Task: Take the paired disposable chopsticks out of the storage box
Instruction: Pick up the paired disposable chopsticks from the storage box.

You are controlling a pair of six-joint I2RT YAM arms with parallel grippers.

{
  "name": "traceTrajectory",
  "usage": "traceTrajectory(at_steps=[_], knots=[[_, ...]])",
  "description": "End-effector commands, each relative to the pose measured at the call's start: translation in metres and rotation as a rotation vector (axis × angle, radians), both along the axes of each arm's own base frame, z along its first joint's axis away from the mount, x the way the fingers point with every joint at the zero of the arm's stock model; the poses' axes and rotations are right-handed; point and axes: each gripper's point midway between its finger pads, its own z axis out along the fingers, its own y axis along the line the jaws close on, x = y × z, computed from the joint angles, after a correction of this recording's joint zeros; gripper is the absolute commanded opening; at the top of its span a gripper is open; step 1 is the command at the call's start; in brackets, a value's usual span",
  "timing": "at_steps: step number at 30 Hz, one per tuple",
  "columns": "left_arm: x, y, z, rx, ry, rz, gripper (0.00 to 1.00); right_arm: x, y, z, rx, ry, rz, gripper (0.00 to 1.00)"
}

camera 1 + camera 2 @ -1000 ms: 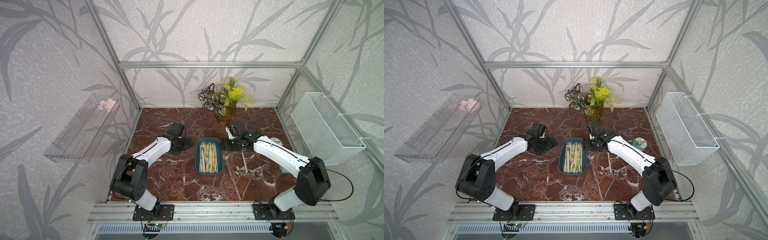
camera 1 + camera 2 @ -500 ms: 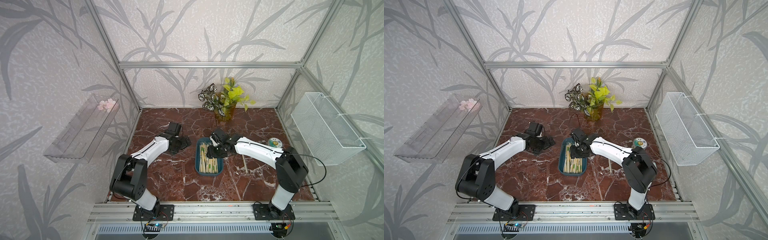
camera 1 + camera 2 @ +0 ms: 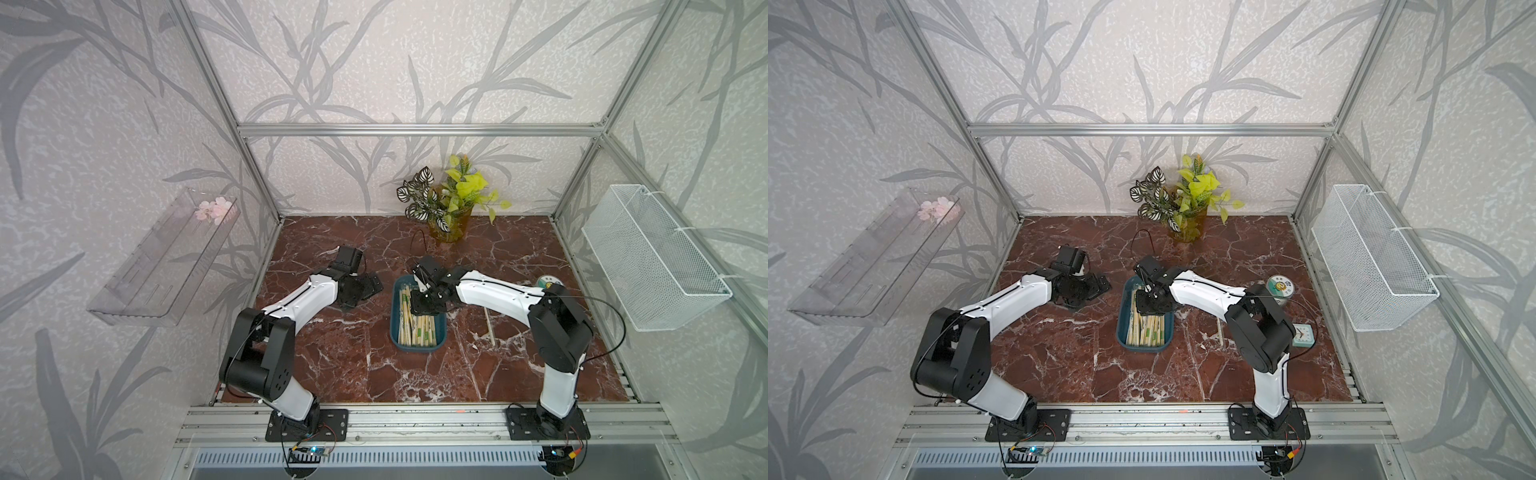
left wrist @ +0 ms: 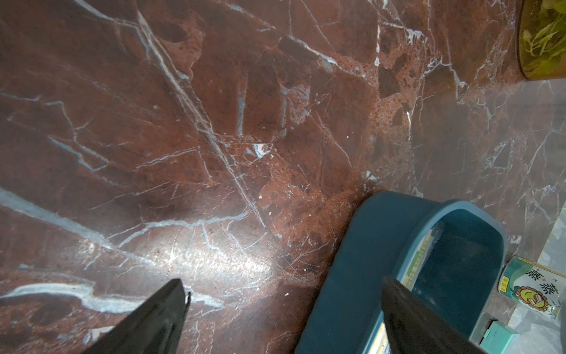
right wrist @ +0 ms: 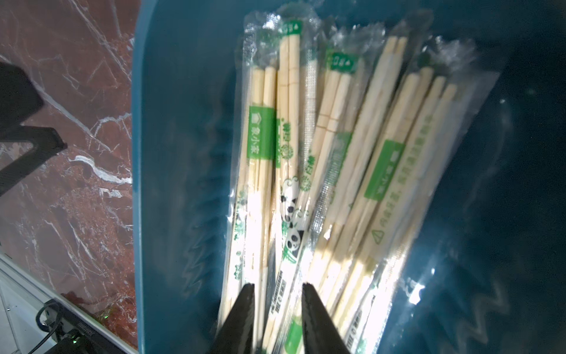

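The storage box (image 3: 417, 348) (image 3: 1144, 349), a dark teal tray, lies mid-table with several paired disposable chopsticks (image 3: 417, 330) (image 3: 1147, 330) (image 5: 337, 153) in clear wrappers. My right gripper (image 3: 419, 309) (image 3: 1148, 309) (image 5: 278, 286) is down inside the box at its far half. Its jaws are narrowed but still apart, straddling a panda-print wrapped pair. One more wrapped pair (image 3: 489, 328) (image 3: 1220, 332) lies on the marble right of the box. My left gripper (image 3: 365, 286) (image 4: 283, 280) stands wide open and holds nothing, low beside the box's far left corner (image 4: 367, 245).
A potted plant (image 3: 451, 208) stands at the back. A round tin (image 3: 1280, 286) and a small clock (image 3: 1304, 334) sit right of the box. A white wire basket (image 3: 652, 257) hangs on the right wall, a clear shelf (image 3: 162, 257) on the left.
My right arm swung left from beside the box to over it and dropped into the chopsticks, its jaws narrowing. The left arm shifted only slightly.
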Motion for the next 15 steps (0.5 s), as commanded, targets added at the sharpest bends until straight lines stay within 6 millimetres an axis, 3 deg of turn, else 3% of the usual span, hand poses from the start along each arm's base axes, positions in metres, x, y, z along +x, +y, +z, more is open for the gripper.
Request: traceTrajectory(at_steps=[1,15], knots=[[-0.001,0.001,0.001,-0.011,-0.003,0.007,1.0,0.004,0.006,-0.003,-0.008,0.001,0.012,0.28],[-0.002,0.0,0.0,-0.021,-0.001,0.0,1.0,0.006,0.004,-0.027,-0.069,0.033,0.009,0.27]])
